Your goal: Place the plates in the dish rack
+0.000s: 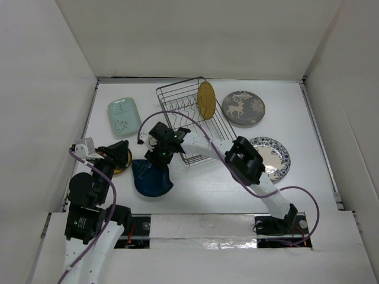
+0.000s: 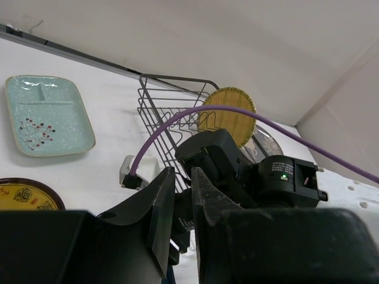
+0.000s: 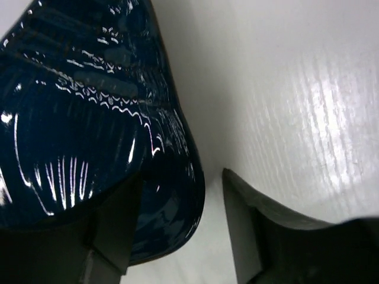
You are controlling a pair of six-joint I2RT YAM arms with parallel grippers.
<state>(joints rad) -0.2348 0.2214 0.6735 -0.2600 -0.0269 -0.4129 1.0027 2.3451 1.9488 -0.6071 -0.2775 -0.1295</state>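
We find no legible word, brand or number in any view. Dark printed marks sit on the yellow plate [image 2: 23,198] with the brown rim, but they are too small for us to read.

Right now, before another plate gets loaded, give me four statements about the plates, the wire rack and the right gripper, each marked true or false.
1. A yellow round plate stands upright in the dark wire dish rack. True.
2. The grey round deer plate lies inside the rack. False: it lies flat on the table, right of the rack.
3. The right gripper has its jaws astride the rim of the dark blue leaf-shaped dish. True.
4. The pale mint rectangular dish is stacked on the blue-and-white patterned round plate. False: they lie apart, on opposite sides of the rack.
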